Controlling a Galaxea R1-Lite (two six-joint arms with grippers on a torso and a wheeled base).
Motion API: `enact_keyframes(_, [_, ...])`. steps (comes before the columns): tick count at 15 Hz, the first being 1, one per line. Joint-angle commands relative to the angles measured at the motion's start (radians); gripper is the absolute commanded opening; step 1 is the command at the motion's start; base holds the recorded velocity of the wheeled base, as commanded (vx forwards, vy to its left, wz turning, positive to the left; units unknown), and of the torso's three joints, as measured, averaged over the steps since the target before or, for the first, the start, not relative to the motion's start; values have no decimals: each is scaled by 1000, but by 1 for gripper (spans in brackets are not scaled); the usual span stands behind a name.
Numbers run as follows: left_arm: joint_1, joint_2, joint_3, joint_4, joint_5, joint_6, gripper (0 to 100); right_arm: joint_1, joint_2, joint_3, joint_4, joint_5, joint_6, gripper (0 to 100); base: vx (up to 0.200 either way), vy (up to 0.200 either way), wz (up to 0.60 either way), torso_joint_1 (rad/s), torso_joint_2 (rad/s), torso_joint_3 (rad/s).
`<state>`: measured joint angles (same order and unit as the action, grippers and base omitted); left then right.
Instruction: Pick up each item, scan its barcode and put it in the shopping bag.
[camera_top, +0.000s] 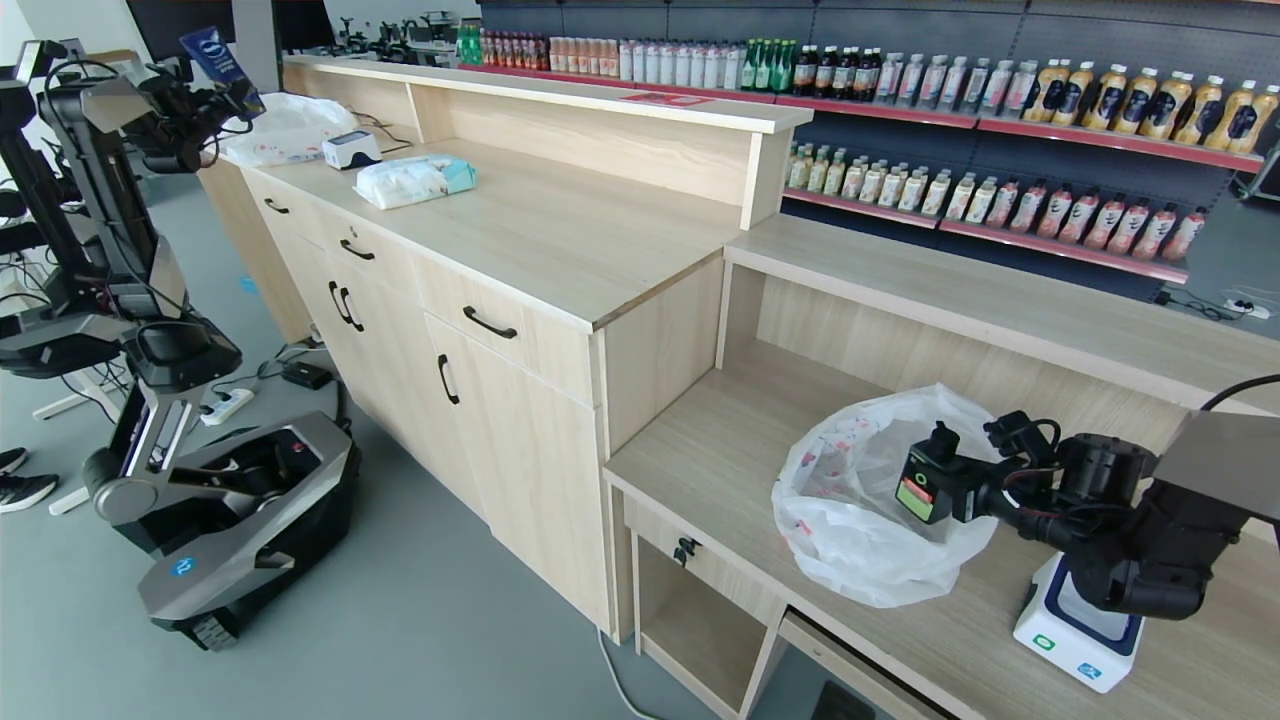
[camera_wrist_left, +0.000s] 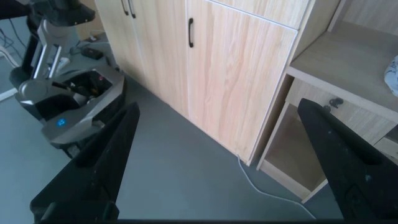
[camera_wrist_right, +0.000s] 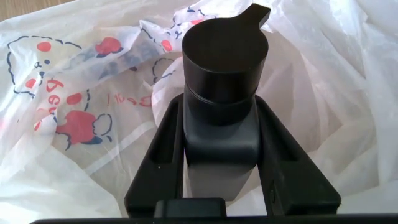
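Right hand (camera_wrist_right: 219, 106) clamps a dark canister (camera_wrist_right: 224, 56) over the white shopping bag (camera_top: 850, 545) on the pale wooden desk (camera_top: 720, 440) — scanner (camera_top: 1075, 640) just beside. Left hand (camera_wrist_left: 219, 109) gapes wide above grey floor (camera_wrist_left: 186, 180); stocked bottle shelves (camera_top: 1000, 90) line the wall behind.

I see a grey floor (camera_top: 430, 620) under a long light-wood cabinet (camera_top: 540, 470) with black handles (camera_top: 489, 323) — its surface (camera_top: 560, 230) steps down to a lower surface (camera_top: 720, 450). Behind, dark wall shelves (camera_top: 1000, 125) with red edges carry rows of bottles (camera_top: 1110, 100). A white cable (camera_wrist_left: 252, 180) lies on the floor there
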<state>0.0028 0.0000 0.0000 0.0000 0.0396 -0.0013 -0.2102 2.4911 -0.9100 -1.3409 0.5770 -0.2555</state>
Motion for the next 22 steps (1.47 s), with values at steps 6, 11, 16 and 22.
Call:
enact_keyframes(6, [0, 0, 0, 0, 0, 0, 100, -1, -11, 3, 3, 0, -1, 100, 0, 0, 0, 0, 0, 0])
enact_keyframes(11, [0, 0, 0, 0, 0, 0, 100, 5, -198, 49, 115, 3, 4, 100, 0, 0, 0, 0, 0, 0])
enact_keyframes(16, [0, 0, 0, 0, 0, 0, 100, 26, -739, 263, 368, 0, -195, 100, 0, 0, 0, 0, 0, 0])
enact_keyframes(22, [0, 0, 0, 0, 0, 0, 100, 55, -1097, 207, 532, -86, -358, 100, 0, 0, -400, 0, 2, 2])
